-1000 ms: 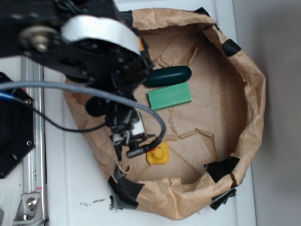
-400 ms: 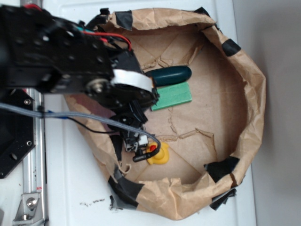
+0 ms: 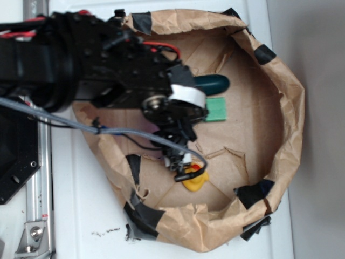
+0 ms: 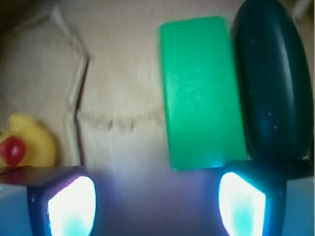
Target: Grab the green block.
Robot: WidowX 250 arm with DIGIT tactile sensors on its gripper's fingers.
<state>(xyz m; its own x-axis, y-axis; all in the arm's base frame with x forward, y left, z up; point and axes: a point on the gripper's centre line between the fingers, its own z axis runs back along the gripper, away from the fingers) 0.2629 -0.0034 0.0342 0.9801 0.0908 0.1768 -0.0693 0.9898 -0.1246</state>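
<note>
The arm is swinging right, now covering most of the green block (image 4: 202, 91), which is lying flat beside the dark oval (image 4: 273, 78). The gripper (image 4: 156, 204) is hanging open, empty. The block is looking light and slightly soft; pinching its long sides seems best.

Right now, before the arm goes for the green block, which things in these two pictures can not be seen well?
- Green block: exterior view, the arm covers all but its right end. The wrist view shows it whole.
- Dark oval: exterior view, its left part is behind the arm; wrist view, cut by the right edge.
- Duck: exterior view, partly under the pincer, whose opening is unclear there; wrist view, blurred, cut by the left edge.
</note>
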